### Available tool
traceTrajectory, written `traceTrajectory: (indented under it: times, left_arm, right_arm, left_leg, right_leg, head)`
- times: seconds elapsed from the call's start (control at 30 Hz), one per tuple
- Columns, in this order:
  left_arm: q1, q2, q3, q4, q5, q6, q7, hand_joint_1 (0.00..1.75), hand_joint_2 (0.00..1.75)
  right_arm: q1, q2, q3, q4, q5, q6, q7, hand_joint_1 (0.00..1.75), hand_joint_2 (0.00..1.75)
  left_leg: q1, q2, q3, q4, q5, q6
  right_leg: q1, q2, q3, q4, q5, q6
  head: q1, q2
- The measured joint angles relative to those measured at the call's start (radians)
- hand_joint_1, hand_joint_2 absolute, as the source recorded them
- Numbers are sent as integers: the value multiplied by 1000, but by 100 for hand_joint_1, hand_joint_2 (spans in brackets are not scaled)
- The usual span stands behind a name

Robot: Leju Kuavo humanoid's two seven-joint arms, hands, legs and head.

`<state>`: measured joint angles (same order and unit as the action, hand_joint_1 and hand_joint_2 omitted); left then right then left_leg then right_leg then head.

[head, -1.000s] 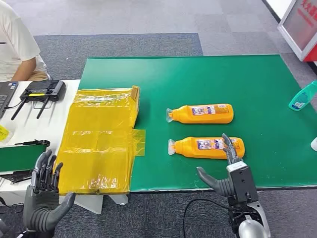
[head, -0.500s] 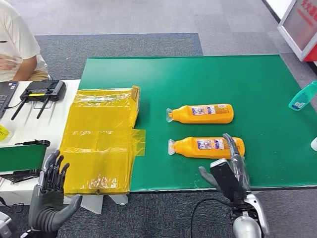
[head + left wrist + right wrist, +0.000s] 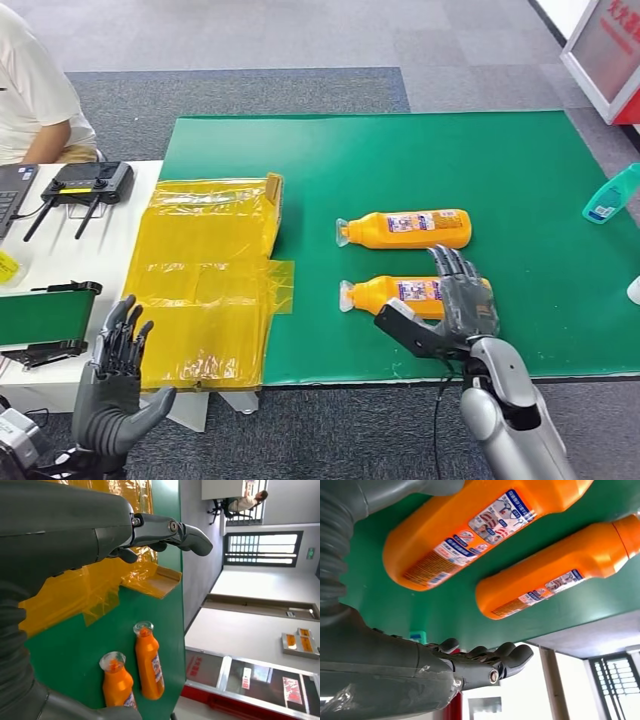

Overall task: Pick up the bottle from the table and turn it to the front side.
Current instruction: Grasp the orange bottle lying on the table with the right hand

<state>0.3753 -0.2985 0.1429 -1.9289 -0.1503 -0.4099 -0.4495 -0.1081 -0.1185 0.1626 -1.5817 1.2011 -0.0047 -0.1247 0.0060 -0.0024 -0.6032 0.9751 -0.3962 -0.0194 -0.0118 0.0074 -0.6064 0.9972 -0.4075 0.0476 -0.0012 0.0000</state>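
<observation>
Two orange bottles lie on their sides on the green mat, caps pointing left. The far bottle lies free. Over the base end of the near bottle hovers my right hand, fingers spread and thumb stretched out to the left. It holds nothing, and the wrist view shows a gap between fingers and bottle. My left hand is raised, open and empty, in front of the table's left part.
A yellow plastic-wrapped box covers the mat's left edge. A teal bottle and a white object lie at the far right. A black router, a small green belt and a seated person are at the left.
My right hand has risen and reached forward from the mat's front edge to above the near bottle's base. The left hand has drifted up and to the right. The bottles have not moved.
</observation>
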Motion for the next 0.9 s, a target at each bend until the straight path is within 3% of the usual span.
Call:
traceTrajectory:
  times: [0.23,0.43,0.8,0.9]
  left_arm:
    - [-25,52,-49,45,26,37,-4,0,175]
    - [-28,84,-74,64,41,50,-8,0,175]
    - [-27,107,-79,76,55,54,-10,0,175]
    - [-24,108,-78,76,55,53,-12,0,175]
  right_arm:
    - [-205,-115,142,178,-9,69,27,0,175]
    - [-314,-187,231,281,-40,118,38,0,175]
    - [-385,-260,284,316,-192,131,36,0,175]
    - [-402,-284,284,281,-263,175,45,0,175]
  left_leg:
    - [0,0,0,0,1,0]
    - [0,0,0,0,2,1]
    - [0,0,-1,0,2,1]
    - [-1,0,-1,0,2,1]
  right_leg:
    - [0,0,0,0,1,0]
    - [0,0,0,0,1,0]
    - [0,0,-1,0,1,0]
    - [-1,0,-1,0,1,0]
  head:
    - [0,0]
    - [0,0]
    - [0,0]
    - [0,0]
